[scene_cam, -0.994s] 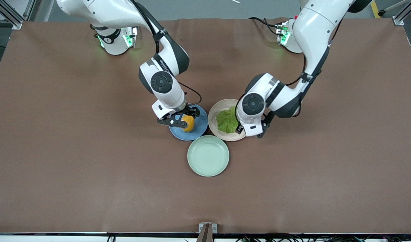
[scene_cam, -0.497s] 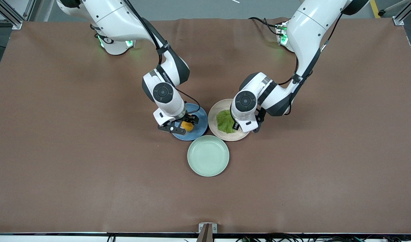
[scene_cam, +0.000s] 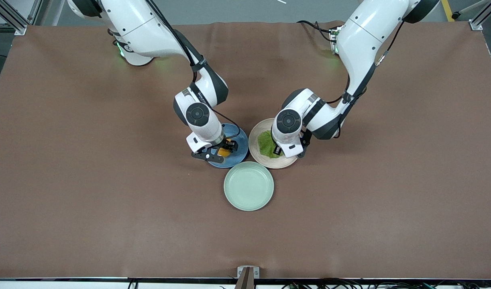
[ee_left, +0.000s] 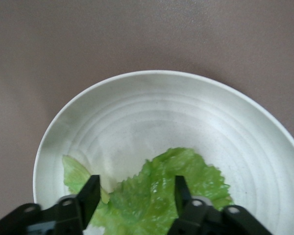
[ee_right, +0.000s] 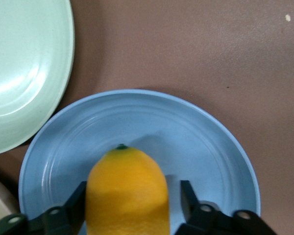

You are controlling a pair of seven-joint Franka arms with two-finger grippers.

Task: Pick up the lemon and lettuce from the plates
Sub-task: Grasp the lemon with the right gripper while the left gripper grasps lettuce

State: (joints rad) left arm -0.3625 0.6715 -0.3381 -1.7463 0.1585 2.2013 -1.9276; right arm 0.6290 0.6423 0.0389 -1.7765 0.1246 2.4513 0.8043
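Right gripper (ee_right: 132,208) low over blue plate (scene_cam: 238,143), fingers spread either side of lemon (ee_right: 127,191); lemon resting on plate, stem tip toward 12 o'clock in right wrist view. Contact between fingers and lemon not determinable. Left gripper (ee_left: 134,196) low over beige plate (scene_cam: 255,140), fingers spread, straddling lettuce (ee_left: 161,196) lying flat in plate. Mint-green plate (scene_cam: 249,186) on brown counter (scene_cam: 88,180), at 6 o'clock of both plates in front view, nearer front camera.

Brown table cover (scene_cam: 68,180); grey floor (scene_cam: 249,10); aluminium frame posts (scene_cam: 12,16).
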